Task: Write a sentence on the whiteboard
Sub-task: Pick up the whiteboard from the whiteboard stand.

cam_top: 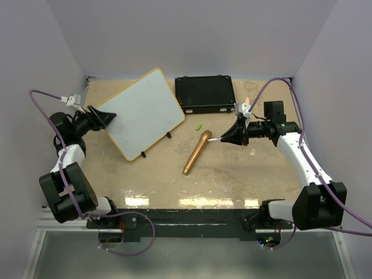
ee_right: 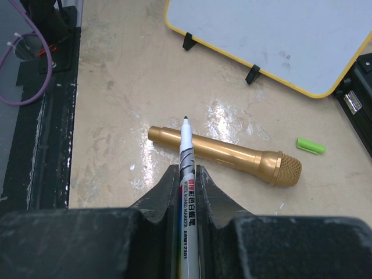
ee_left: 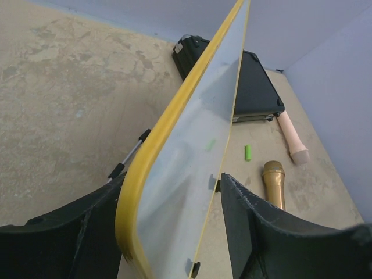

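The whiteboard (cam_top: 145,113) stands tilted on small black feet at the back left, with a yellow rim and a white face. The sentence is not in view on it. My left gripper (cam_top: 106,116) is at the board's left corner. In the left wrist view its open jaws (ee_left: 171,180) straddle the yellow rim (ee_left: 139,192), and the right finger (ee_left: 261,232) stands off the face. My right gripper (ee_right: 186,170) is shut on a white marker (ee_right: 185,145), uncapped, its tip over a gold microphone (ee_right: 226,154). It hovers right of centre (cam_top: 228,138).
A black case (cam_top: 205,94) lies behind the centre, right of the board. The gold microphone (cam_top: 196,152) lies in the middle of the table. A green marker cap (cam_top: 199,126) lies between it and the board. A pinkish stick (ee_left: 292,138) lies beside the case.
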Tool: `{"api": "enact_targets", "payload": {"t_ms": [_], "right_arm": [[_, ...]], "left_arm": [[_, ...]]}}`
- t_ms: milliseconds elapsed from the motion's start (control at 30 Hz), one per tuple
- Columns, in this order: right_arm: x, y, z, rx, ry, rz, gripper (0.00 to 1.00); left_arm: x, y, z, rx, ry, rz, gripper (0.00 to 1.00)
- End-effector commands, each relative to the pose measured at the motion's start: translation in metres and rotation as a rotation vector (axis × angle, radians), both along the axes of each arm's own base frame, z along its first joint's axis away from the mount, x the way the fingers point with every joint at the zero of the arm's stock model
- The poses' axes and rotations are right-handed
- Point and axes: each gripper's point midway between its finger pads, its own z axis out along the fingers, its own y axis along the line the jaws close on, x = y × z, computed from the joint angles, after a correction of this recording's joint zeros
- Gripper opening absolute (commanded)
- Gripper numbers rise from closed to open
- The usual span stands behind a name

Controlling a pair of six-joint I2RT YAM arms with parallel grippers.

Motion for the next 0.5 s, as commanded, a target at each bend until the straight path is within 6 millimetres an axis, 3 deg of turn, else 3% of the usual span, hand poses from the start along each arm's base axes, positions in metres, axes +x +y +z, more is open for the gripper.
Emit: {"api": "enact_targets", "payload": {"t_ms": [0,100,167,233,467], "right_arm": [[0.0,0.004,0.017,0.029,-0.05,0.031,0.0],[0.001,0.004,0.018,0.027,-0.054,0.03,0.0],[0.0,0.004,0.018,0.027,-0.058,0.029,0.0],[0.0,0.004,0.018,0.027,-0.059,0.029,0.0],[0.001,0.004,0.017,0.026,-0.053,0.028,0.0]], "left_arm": [[0.006,0.0,0.028,0.033,-0.117,-0.053,0.61],[0.006,-0.003,0.03,0.022,-0.126,-0.073,0.42],[0.006,-0.004,0.031,0.01,-0.126,-0.077,0.16],[0.006,-0.003,0.033,0.012,-0.132,-0.074,0.02],[0.001,-0.004,0.063,0.062,-0.224,-0.045,0.0]]}}
